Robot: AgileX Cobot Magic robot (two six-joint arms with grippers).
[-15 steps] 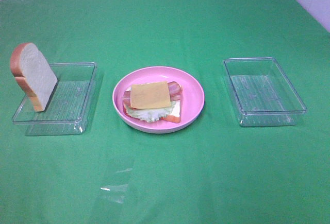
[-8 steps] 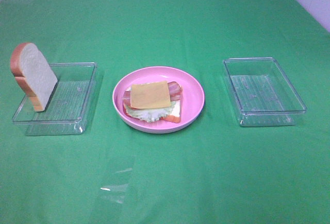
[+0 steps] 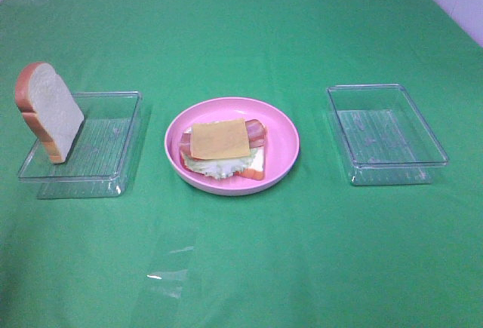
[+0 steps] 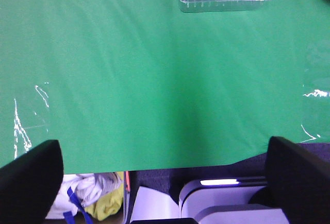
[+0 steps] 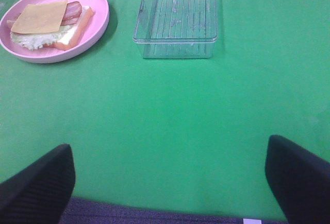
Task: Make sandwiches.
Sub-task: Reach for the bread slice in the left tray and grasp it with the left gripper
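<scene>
On the green cloth (image 3: 249,260), right in the middle, sits a round pink plate (image 3: 283,136) with a half-built sandwich (image 3: 223,151) on it: a white bread slice with orange-brown crust at the bottom, pale lettuce (image 3: 219,166) showing at the near edge, bacon strips (image 3: 256,128) poking out on the far right side, and a square yellow-orange cheese slice (image 3: 219,138) lying flat on top. Off to the left, a clear tray (image 3: 106,147) holds another bread slice (image 3: 49,113), which stands tilted on its edge against the tray's left end, crust up. A second clear tray (image 3: 385,132) lies well apart to the right of the plate, with nothing showing in it. Neither arm reaches into the overhead view. Down by the table's near edge, the left gripper (image 4: 165,183) hangs over bare cloth with its dark fingers (image 4: 31,177) spread wide and nothing between them. The right gripper (image 5: 170,183) is likewise spread wide and holds nothing, its fingers (image 5: 299,177) well short of the plate and the right-hand tray.
</scene>
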